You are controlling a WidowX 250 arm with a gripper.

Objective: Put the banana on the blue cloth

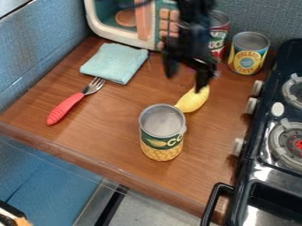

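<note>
Claw (186, 79) wide, we note, one finger (201, 84) at the banana (193, 100), perhaps touching. Banana lies on the counter (106, 137), towards its stove-side edge, beside the corn can (162, 132). Blue cloth (115, 62) near the back edge.

— See the arm (193, 15) anywhere?
— Yes, see it at the top edge, right of the middle, hanging steeply down, black all over.
— And the gripper (186, 81)?
— Follow the arm down to it. Points downward, toward the middle of the view.
— Spread or pinched together?
— Spread. Holds its two fingers (170, 66) well apart, with a gap between.
— Level at the tips?
— Reaches lower in the view with the right-hand tip than with the left-hand one.
</note>
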